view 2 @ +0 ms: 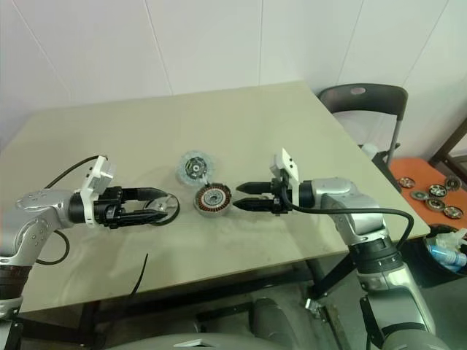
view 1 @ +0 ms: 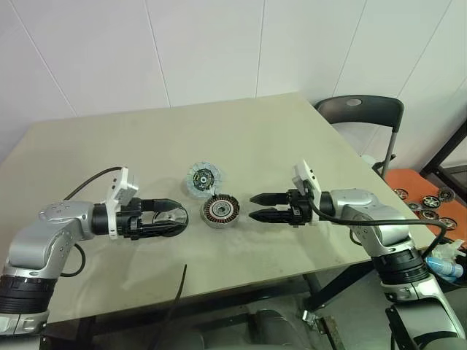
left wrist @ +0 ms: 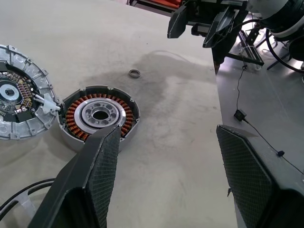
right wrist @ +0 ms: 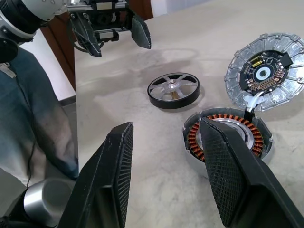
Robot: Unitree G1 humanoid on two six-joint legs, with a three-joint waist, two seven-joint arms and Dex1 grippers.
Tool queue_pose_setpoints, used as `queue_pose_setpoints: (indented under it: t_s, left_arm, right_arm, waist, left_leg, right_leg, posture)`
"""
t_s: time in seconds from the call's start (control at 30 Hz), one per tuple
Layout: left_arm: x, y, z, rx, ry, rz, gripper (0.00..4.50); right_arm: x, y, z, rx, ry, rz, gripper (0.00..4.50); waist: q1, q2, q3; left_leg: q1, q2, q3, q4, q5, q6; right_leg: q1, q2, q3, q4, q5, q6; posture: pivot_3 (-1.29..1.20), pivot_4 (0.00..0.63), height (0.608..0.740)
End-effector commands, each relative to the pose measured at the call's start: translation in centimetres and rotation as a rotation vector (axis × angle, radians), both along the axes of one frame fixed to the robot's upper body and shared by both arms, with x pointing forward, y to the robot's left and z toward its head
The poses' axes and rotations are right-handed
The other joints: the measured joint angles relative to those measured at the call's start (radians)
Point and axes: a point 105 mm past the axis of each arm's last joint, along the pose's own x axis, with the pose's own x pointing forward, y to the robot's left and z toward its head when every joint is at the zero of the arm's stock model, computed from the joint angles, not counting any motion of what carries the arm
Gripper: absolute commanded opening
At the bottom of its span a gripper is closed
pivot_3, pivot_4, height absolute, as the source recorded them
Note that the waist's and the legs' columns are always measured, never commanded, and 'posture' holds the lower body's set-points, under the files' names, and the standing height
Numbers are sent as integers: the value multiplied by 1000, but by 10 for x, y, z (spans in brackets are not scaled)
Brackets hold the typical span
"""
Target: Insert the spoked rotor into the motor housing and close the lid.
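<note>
Right wrist view: spoked rotor (right wrist: 173, 89) lay flat on the worktop (view 1: 292, 131), just beside the motor housing (right wrist: 229, 137), whose windings were exposed. Lid (right wrist: 268, 71) lay flat, touching the housing's far edge. Left pincer (view 1: 175, 217) stood wide over the rotor; right pincer (view 1: 257, 206) wide, empty, beside the housing.

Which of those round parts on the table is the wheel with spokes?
Start at the beige table and find the copper-wound puck between the two grippers. The wheel lies flat just to its left, under the left gripper. It alone has a black rim, silver spokes and open gaps.
</note>
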Motion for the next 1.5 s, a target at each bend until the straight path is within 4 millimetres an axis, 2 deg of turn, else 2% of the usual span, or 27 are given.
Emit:
queue_pose_setpoints:
  t_s: [0.03,0.33,0.77,1.33,1.5]
  left_arm:
    - [0,-1,11,9,-43,-20,3441]
    - [0,6,11,14,-44,-5,3441]
    - [0,0,8,0,-46,-16,3441]
    - [5,3,12,-6,-68,19,3441]
    - [1,1,10,-7,-67,5,3441]
  right_arm:
    - [0,2,13,31,-53,13,2252]
    - [4,-2,16,22,-70,1,2252]
    - [4,-9,20,9,-71,-6,2252]
    - [9,-6,22,16,-86,-18,2252]
    - [6,-2,21,18,-79,-7,2252]
  waist:
    - [0,0,0]
    - [0,0,0]
    - [0,0,0]
    - [0,0,0]
    - [0,0,0]
  left_leg:
    - [0,0,0,0,0,0]
    - [0,0,0,0,0,0]
    - [0,0,0,0,0,0]
    - [0,0,0,0,0,0]
    - [0,0,0,0,0,0]
  right_leg:
    - [0,0,0,0,0,0]
    - [0,0,0,0,0,0]
    - [0,0,0,0,0,0]
    - [0,0,0,0,0,0]
    - [0,0,0,0,0,0]
  posture:
    - [0,0,740]
    - [0,0,740]
    - [0,0,740]
    - [0,0,740]
    - [0,0,740]
